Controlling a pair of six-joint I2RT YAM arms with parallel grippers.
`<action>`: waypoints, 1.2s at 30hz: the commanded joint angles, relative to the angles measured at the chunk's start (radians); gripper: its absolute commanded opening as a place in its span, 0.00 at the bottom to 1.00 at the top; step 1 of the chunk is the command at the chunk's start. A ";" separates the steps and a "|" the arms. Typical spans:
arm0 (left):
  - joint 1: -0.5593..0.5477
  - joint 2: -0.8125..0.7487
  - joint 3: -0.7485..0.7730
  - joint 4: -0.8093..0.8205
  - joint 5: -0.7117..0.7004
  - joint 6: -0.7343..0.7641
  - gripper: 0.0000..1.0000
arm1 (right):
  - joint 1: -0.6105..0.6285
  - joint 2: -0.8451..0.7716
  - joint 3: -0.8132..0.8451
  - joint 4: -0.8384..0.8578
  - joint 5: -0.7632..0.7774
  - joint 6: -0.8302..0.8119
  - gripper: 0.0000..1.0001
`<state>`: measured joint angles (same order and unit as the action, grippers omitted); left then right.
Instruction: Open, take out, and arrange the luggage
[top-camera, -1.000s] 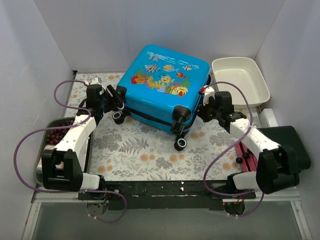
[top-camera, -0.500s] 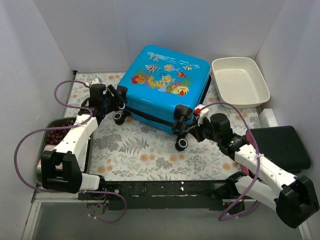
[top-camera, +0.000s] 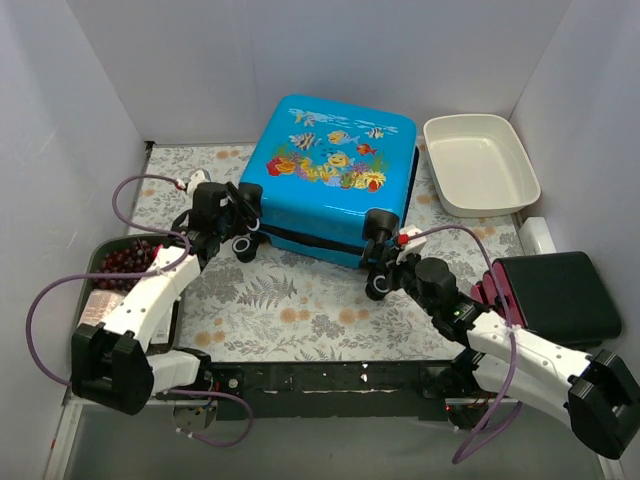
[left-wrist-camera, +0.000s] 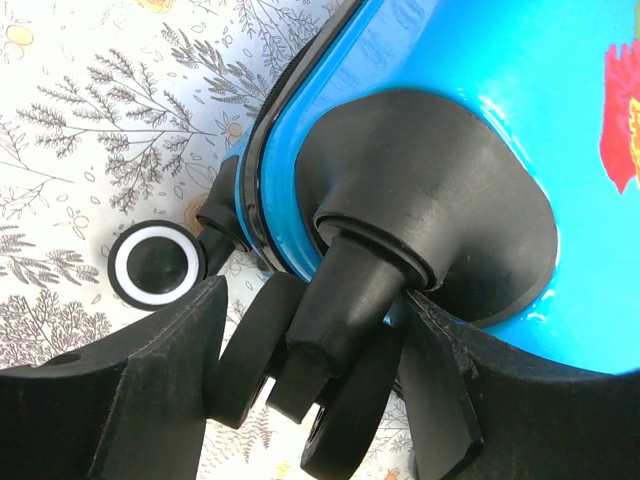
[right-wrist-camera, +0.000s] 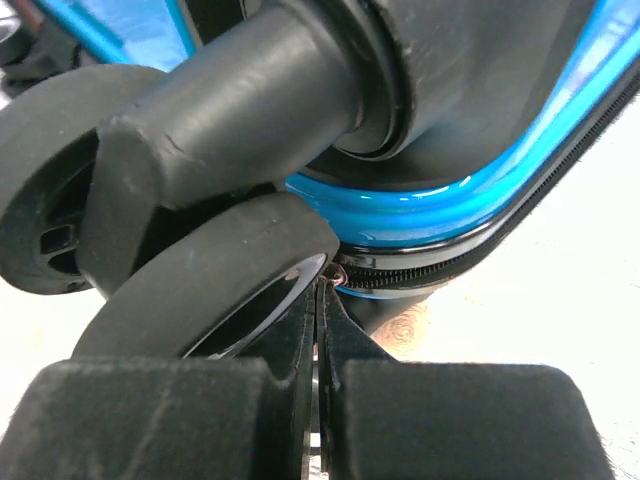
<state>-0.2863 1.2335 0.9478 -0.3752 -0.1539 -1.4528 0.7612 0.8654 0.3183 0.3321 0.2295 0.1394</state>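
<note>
The luggage, a bright blue fish-print suitcase, lies flat and closed on the floral mat, wheels toward me. My left gripper is at its front left corner. In the left wrist view my left gripper is shut on the black twin-wheel caster under the blue shell. My right gripper sits at the front right wheel. In the right wrist view my right gripper has its fingers pressed together at the zipper line, where a small metal zipper pull shows at the tips beside a wheel.
A white tub stands at the back right. A flat black case lies right of my right arm. A tray of dark red beads sits at the left edge. White walls close in on three sides.
My right gripper swept from the luggage's right side round to its front right wheel. The luggage turned and shifted slightly right. My left gripper followed, staying on the left wheel.
</note>
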 joint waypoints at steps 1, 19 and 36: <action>-0.092 -0.136 -0.099 -0.070 -0.038 -0.100 0.00 | -0.003 0.052 0.079 0.199 0.113 0.023 0.01; -0.568 -0.158 -0.147 0.001 -0.070 -0.169 0.00 | -0.319 0.204 0.047 0.413 -0.222 0.144 0.01; -0.680 -0.144 -0.078 0.154 -0.127 -0.222 0.00 | -0.235 0.215 -0.027 0.519 -0.441 0.152 0.01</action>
<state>-0.8856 1.0760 0.8169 -0.4049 -0.4740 -1.6310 0.3882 1.1007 0.2821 0.6868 0.0807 0.2951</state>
